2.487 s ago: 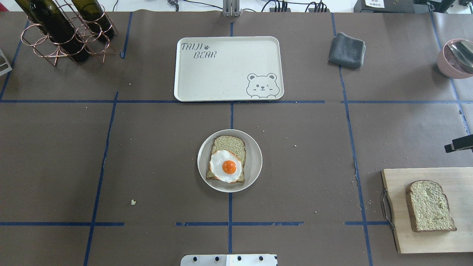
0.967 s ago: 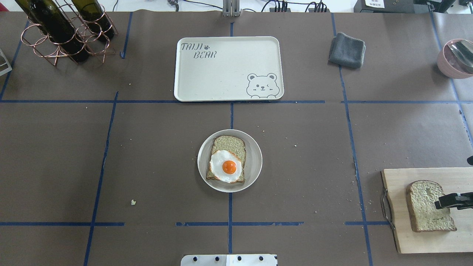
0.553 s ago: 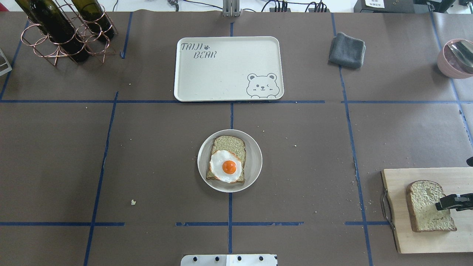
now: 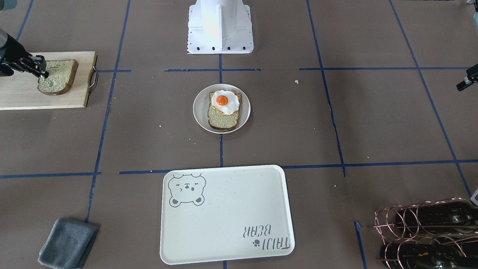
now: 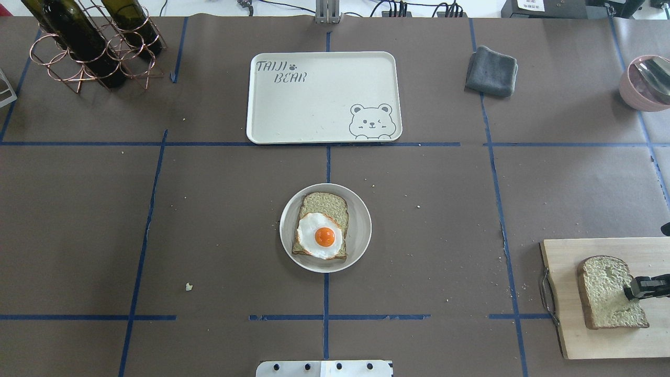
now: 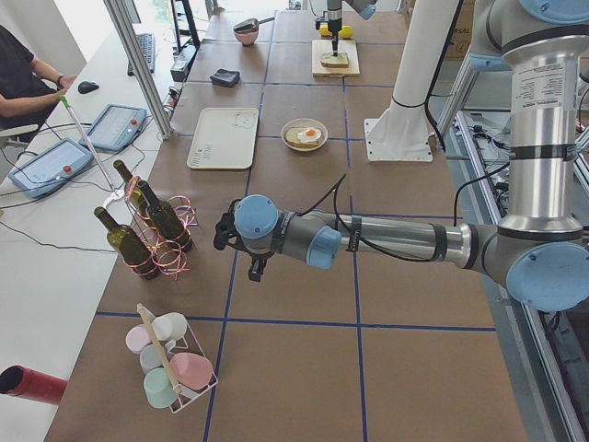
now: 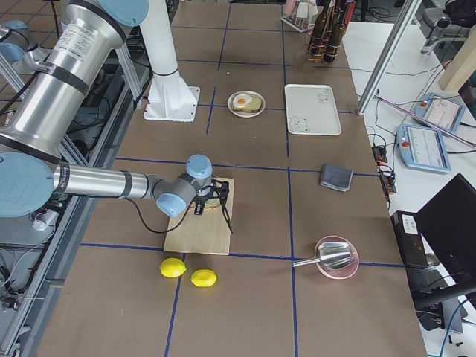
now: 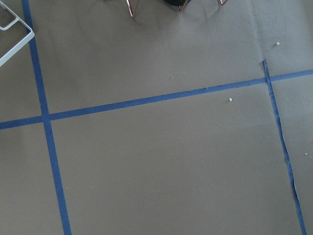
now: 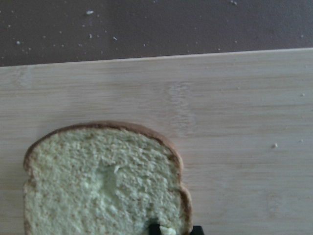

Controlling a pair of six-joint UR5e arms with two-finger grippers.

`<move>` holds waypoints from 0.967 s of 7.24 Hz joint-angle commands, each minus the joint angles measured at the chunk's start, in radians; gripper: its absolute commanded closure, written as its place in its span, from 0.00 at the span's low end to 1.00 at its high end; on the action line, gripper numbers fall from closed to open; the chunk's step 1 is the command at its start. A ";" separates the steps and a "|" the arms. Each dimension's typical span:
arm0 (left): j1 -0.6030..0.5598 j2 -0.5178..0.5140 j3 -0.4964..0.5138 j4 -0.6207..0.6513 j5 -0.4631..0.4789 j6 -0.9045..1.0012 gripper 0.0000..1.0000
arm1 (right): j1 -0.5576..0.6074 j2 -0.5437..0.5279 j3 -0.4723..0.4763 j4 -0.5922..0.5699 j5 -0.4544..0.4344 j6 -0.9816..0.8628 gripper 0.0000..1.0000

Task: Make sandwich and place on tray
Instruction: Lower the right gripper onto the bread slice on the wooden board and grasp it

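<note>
One bread slice [image 5: 325, 203] with a fried egg [image 5: 320, 235] on it lies on a small round white plate [image 5: 361, 230] at the table's middle. A second slice [image 5: 604, 293] lies flat on the wooden cutting board [image 5: 602, 340] at the near right. My right gripper [image 5: 634, 289] is down on that slice's right edge. In the right wrist view its fingertips [image 9: 155, 229] stand close together with the crust between them. The cream tray [image 5: 324, 99] lies beyond the plate with nothing on it. My left gripper [image 6: 253, 267] hovers over bare table far to the left; it is open.
A grey folded cloth [image 5: 492, 70] lies right of the tray. A copper wire rack with wine bottles [image 5: 89, 47] stands at the far left. A pink bowl with a metal scoop [image 5: 644, 84] is at the far right. Two lemons [image 7: 186, 273] lie right of the board.
My right gripper came in from the right edge over the cutting board and dropped onto the second slice's right edge. The slice shifted slightly. Nothing else moved.
</note>
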 commanded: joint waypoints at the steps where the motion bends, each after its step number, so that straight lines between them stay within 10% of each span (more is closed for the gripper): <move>1: 0.000 0.000 0.000 -0.001 0.000 0.000 0.00 | 0.001 0.001 0.003 0.018 0.008 -0.001 1.00; 7: 0.000 0.000 0.000 -0.001 0.000 -0.001 0.00 | 0.255 0.040 0.052 0.107 0.311 0.001 1.00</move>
